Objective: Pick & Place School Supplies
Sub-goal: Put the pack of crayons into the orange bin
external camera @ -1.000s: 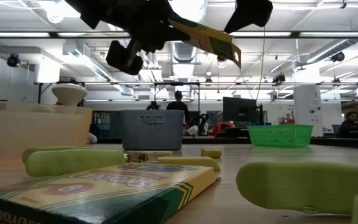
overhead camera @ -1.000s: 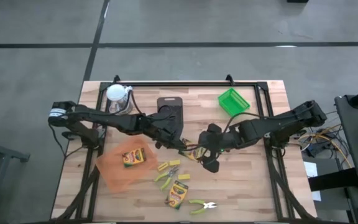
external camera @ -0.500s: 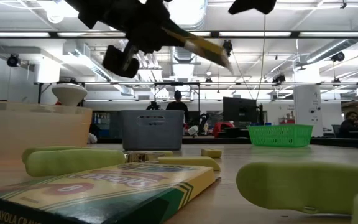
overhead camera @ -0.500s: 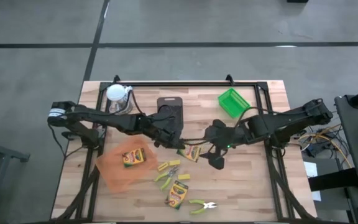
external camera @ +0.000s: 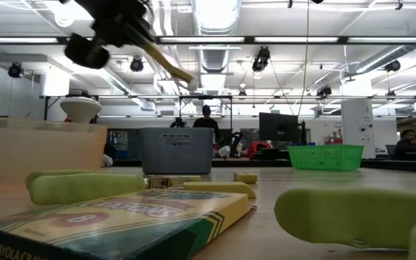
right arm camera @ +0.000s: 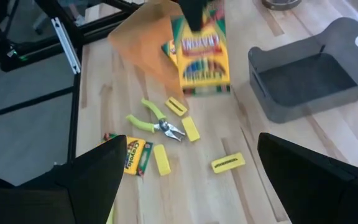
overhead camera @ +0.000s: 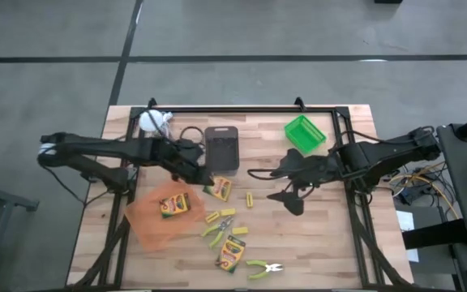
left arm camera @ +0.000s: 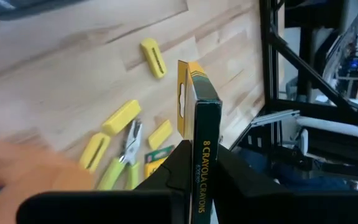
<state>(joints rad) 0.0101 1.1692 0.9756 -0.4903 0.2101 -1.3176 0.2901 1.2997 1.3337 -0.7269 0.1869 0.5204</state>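
Observation:
My left gripper (overhead camera: 203, 179) is shut on a yellow-green crayon box (overhead camera: 218, 189) held in the air beside the orange tray (overhead camera: 148, 223), where another crayon box (overhead camera: 173, 205) lies. A third box (overhead camera: 231, 253), two lime-handled pliers (overhead camera: 217, 229) (overhead camera: 262, 268) and short yellow sticks (overhead camera: 250, 199) lie flat on the wood. My right gripper (overhead camera: 287, 188) hangs open to the right of the held box, touching nothing; its fingers (right arm camera: 309, 174) stand wide apart. My left gripper pinches the crayon box between its two fingers (left arm camera: 178, 171), one on each broad face, at the box's near end (left arm camera: 202, 177). The fingers slant down from the table's left. The box sticks out past them with its tabbed end (left arm camera: 184, 99) leading, lifted clear of the table.
A black tray (overhead camera: 221, 148) stands at the back centre, a green tray (overhead camera: 305, 132) at the back right and a white-topped object (overhead camera: 154, 122) at the back left. Bare wood lies at the table's right and near right.
My left gripper has carried the crayon box up and toward the table's left, from the middle to beside the orange tray, tipping it on the way. My right gripper has drawn back up and toward the right edge, staying open.

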